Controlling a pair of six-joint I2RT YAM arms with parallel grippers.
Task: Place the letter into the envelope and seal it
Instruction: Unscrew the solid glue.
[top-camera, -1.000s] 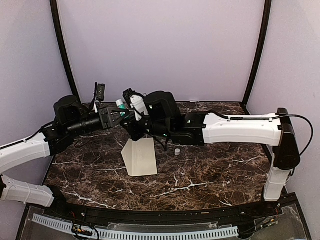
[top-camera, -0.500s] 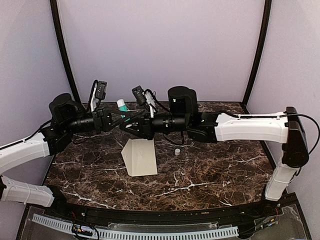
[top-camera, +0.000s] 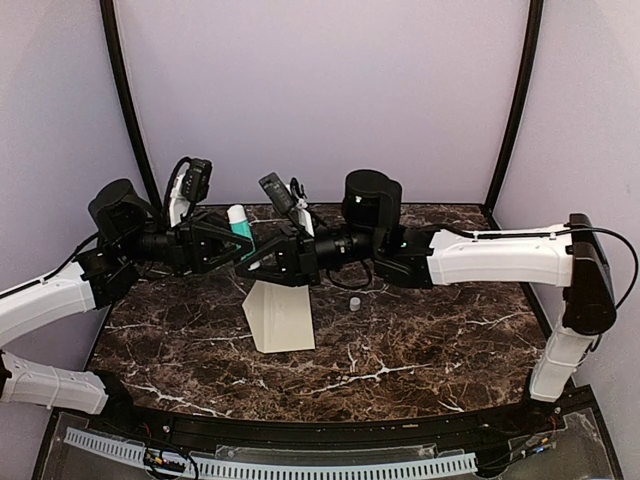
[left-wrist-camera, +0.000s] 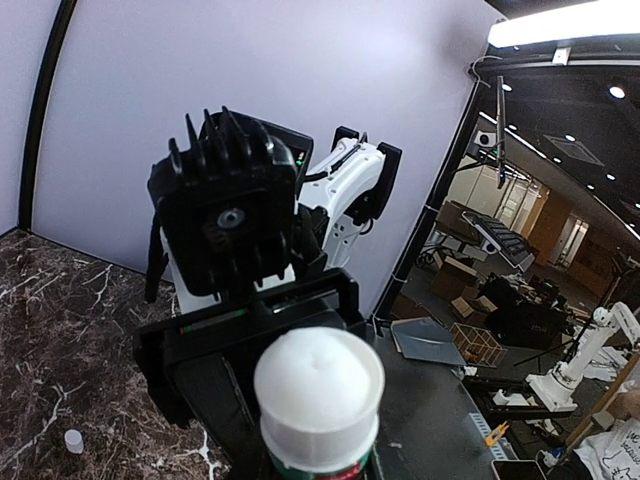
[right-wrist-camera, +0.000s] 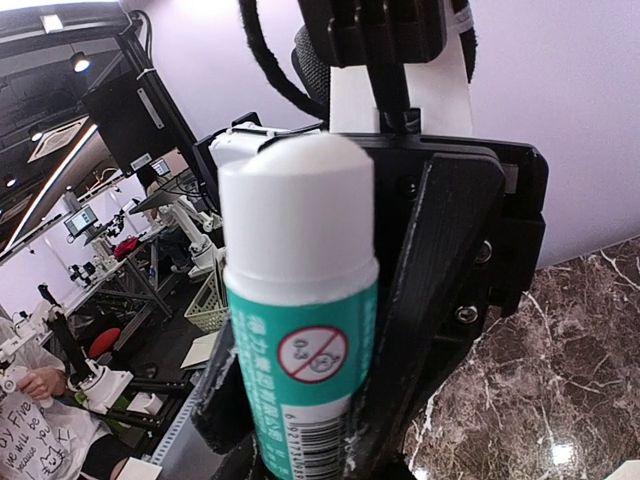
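Now, change: right arm up a little and levelled, meeting left arm nose to nose in mid-air.
left fingers (top-camera: 228, 243): clamped on upright glue stick (top-camera: 238, 222), white top up.
right fingers (top-camera: 268, 265): right at the stick's lower end; gripping or not, cannot tell.
envelope: flat on surface (top-camera: 430, 350) beneath both, untouched.
letter: not visible separately; probably already inside.
step: likely readying glue for the flap.
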